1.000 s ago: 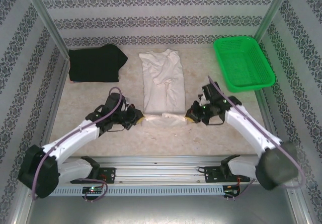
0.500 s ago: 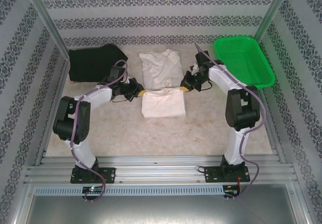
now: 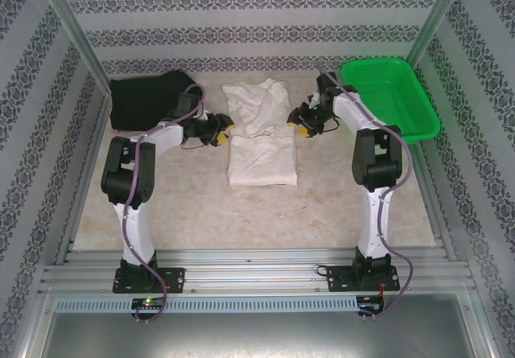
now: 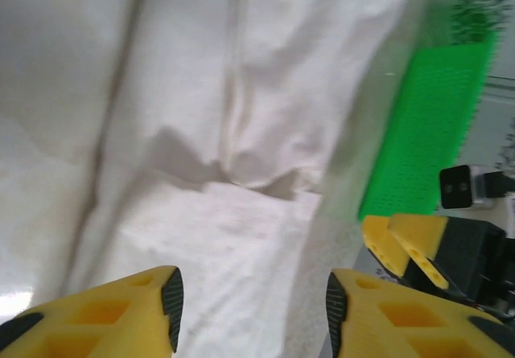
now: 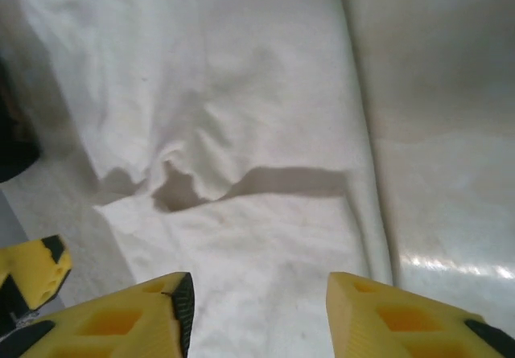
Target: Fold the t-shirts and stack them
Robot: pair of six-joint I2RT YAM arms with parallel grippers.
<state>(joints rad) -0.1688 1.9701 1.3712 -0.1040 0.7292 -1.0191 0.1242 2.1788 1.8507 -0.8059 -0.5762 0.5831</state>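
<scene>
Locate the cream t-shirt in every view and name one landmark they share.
Top external: cream t-shirt at mid-table, toward the back.
Left wrist: it covers the left and centre.
Right wrist: it covers the left and centre.
Shared landmark: the folded-over edge running across the shirt.

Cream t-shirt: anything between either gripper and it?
Nothing visible. The left gripper and right gripper sit at the side edges of the cream t-shirt, jaws open, with bare cloth just beyond them in both wrist views. The black t-shirt and green basket lie off to the sides.
</scene>
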